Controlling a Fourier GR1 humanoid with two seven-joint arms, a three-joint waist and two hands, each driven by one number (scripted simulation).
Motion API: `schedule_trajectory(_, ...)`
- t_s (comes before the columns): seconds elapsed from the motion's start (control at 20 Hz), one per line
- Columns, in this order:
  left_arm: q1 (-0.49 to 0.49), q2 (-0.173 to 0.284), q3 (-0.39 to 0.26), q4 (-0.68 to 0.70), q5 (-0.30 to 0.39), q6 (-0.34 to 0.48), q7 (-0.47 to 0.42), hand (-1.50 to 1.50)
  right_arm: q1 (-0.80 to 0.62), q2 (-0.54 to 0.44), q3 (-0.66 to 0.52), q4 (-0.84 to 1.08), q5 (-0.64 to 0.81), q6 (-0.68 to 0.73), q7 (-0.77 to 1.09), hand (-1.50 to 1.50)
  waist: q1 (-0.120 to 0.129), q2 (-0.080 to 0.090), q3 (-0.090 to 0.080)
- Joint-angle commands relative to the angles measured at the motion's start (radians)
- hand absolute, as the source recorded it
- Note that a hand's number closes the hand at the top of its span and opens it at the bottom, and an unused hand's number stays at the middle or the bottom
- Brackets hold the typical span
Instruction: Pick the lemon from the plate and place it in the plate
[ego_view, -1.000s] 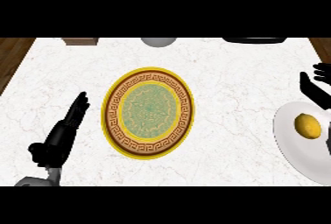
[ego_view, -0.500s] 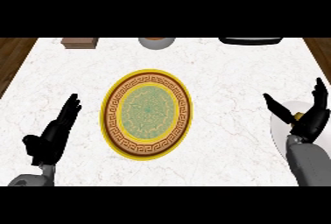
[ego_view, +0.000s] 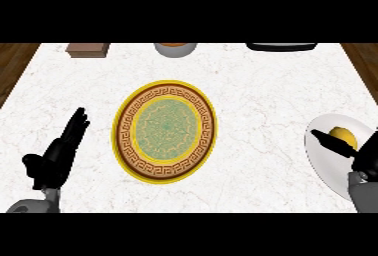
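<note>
Partly hidden and cut-off things

The right hand (ego_view: 353, 152) covers part of the lemon (ego_view: 344, 136) and is itself cut by the right edge, its finger pose unclear; the white plate (ego_view: 319, 150) runs off that edge; a brown block (ego_view: 88, 49), grey bowl (ego_view: 176, 49) and dark object (ego_view: 282, 46) are clipped along the top.

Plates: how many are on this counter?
2. The patterned yellow plate lies mid-counter; the white plate sits at the right edge, holding the lemon. The cut-off things along the far edge can't be identified.
</note>
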Motion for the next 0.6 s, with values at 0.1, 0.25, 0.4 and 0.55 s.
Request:
schedule_trajectory(0.1, -0.031, -0.026, -0.011, 0.026, -0.01, 0.003, 0.013, 0.0, 0.049, -0.104, 0.114, -0.053, 0.11, 0.222, 0.348, -1.5, -0.003, 0.001, -0.001)
schedule_trajectory(0.25, -0.015, 0.016, 0.028, 0.006, 0.016, -0.033, 0.017, 0.0, 0.02, -0.155, 0.135, -0.172, 0.13, 0.345, 0.548, -1.5, 0.007, -0.001, 0.001)
schedule_trajectory(0.4, 0.031, 0.002, 0.021, -0.047, 0.008, -0.032, 0.024, 0.0, 0.011, -0.151, 0.119, -0.251, 0.125, 0.411, 0.664, -1.5, 0.015, 0.001, 0.004)
schedule_trajectory(0.55, -0.072, 0.019, 0.056, 0.085, -0.005, -0.068, -0.01, 0.0, -0.012, -0.142, 0.123, -0.249, 0.146, 0.469, 0.752, -1.5, 0.011, 0.006, 0.004)
